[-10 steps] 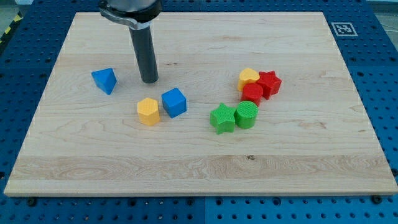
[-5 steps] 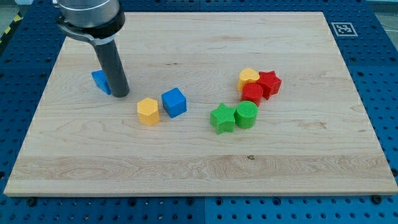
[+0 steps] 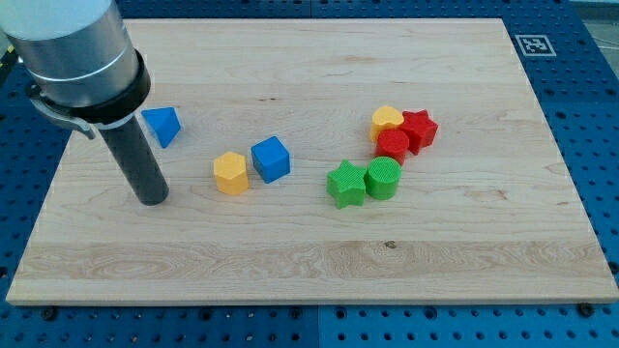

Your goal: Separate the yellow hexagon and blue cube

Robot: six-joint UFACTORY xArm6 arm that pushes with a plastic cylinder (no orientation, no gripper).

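The yellow hexagon [image 3: 230,173] and the blue cube [image 3: 271,159] sit side by side left of the board's middle, almost touching, the cube to the view's right. My tip [image 3: 153,199] rests on the board to the view's left of the hexagon and slightly lower, about a block's width of bare wood between them. It touches no block.
A blue triangular block [image 3: 162,126] lies above my tip, beside the rod. To the view's right is a cluster: yellow heart [image 3: 386,120], red star [image 3: 419,130], red cylinder [image 3: 392,145], green cylinder [image 3: 383,178], green star [image 3: 346,184]. The wooden board [image 3: 309,280] lies on a blue pegboard.
My tip has swept from above the yellow hexagon to the view's left and down, passing the blue triangular block, and now stands left of the yellow hexagon. No block has moved.
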